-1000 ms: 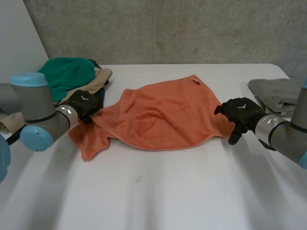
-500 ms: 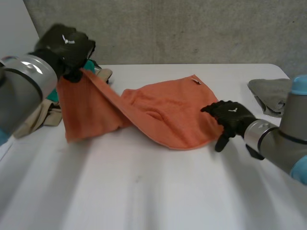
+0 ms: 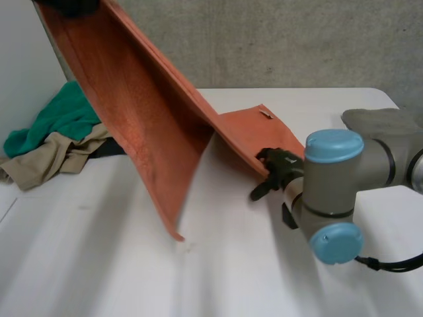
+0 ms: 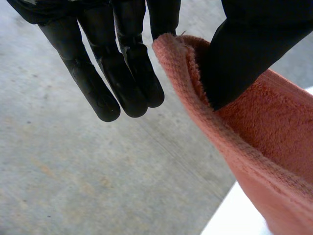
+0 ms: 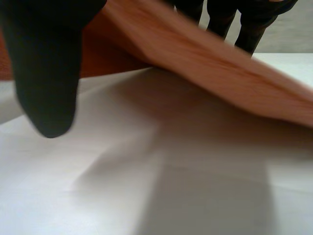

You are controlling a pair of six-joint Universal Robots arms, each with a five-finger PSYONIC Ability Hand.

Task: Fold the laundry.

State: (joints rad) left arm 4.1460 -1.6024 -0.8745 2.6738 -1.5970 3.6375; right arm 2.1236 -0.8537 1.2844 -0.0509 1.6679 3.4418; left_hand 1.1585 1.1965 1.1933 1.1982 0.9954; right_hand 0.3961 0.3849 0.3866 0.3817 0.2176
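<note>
Nearest lay the bare white worktop (image 3: pixel 99 277), open along its front edge. One orange terry towel (image 3: pixel 152 132) hung stretched above it, a loose corner reaching down near the surface. The right hand (image 3: pixel 272 165) held the towel's low edge between thumb and fingers (image 5: pixel 244 29), with its grey arm (image 3: pixel 330 191) bulking in front. Farther back were two heaps: at the left a green cloth (image 3: pixel 56 119) touching a beige cloth (image 3: pixel 46 162), at the right one folded grey cloth (image 3: pixel 380 125). Highest, the left hand (image 4: pixel 137 73) pinched the towel's top edge, its other fingers straight.
</note>
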